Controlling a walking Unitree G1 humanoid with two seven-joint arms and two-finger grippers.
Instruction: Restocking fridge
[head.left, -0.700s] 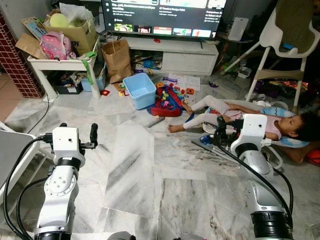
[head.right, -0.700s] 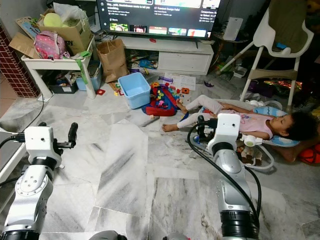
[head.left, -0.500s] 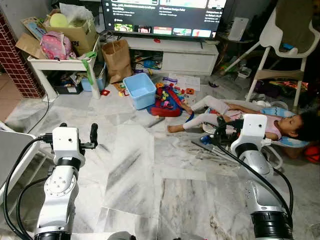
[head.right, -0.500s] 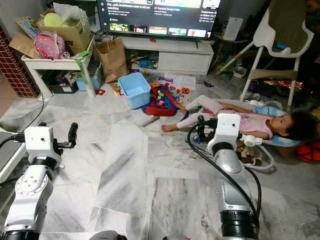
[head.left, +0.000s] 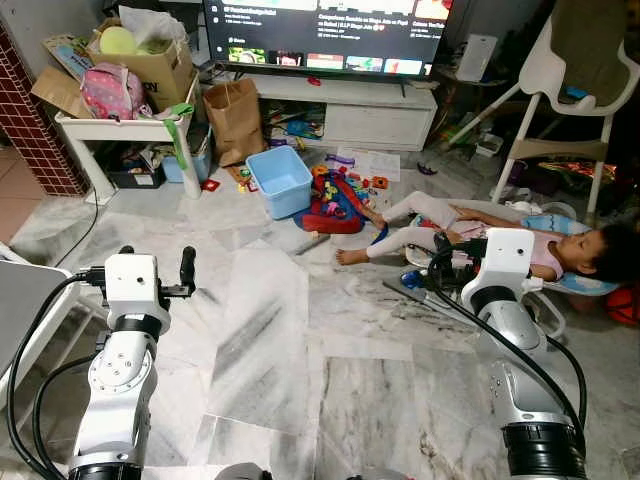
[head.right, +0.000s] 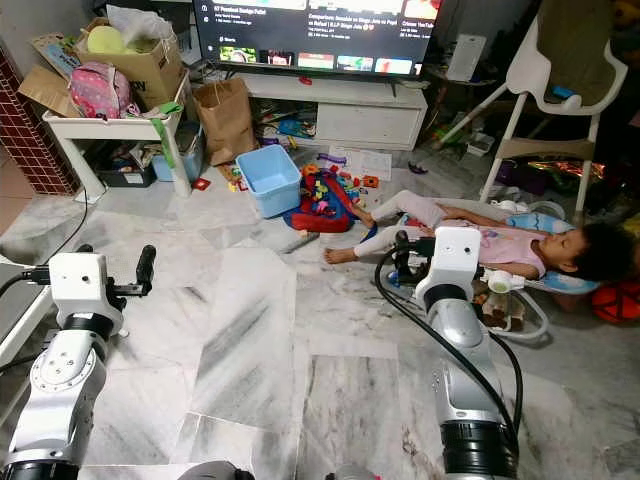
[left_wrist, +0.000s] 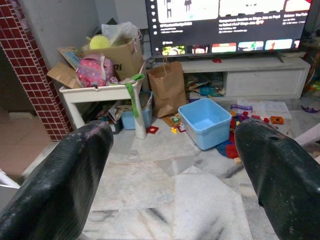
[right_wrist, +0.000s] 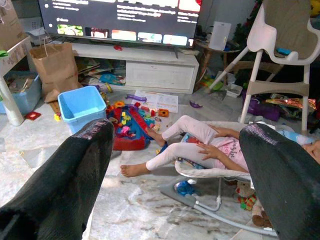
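Note:
Both silver arms are raised in front of me over a marble floor (head.left: 280, 340). My left gripper (head.left: 186, 270) is on the left, open, with nothing between its black fingers (left_wrist: 65, 175). On the right, my right gripper (head.left: 441, 262) is also open and empty, its fingers (right_wrist: 60, 180) spread wide. It points toward a person (head.left: 470, 225) lying in a bouncer seat on the floor. The left wrist view looks along the floor to a blue bin (left_wrist: 205, 122) and a brown paper bag (left_wrist: 167, 87).
A television (head.left: 330, 35) on a low white cabinet (head.left: 350, 115) stands at the back. A cluttered white table (head.left: 120, 125) is back left, a white high chair (head.left: 560, 110) back right. Toys (head.left: 335, 195) lie scattered by the blue bin (head.left: 279, 180). Open floor lies between my arms.
The picture on the television has changed. Both arms and the view hold still.

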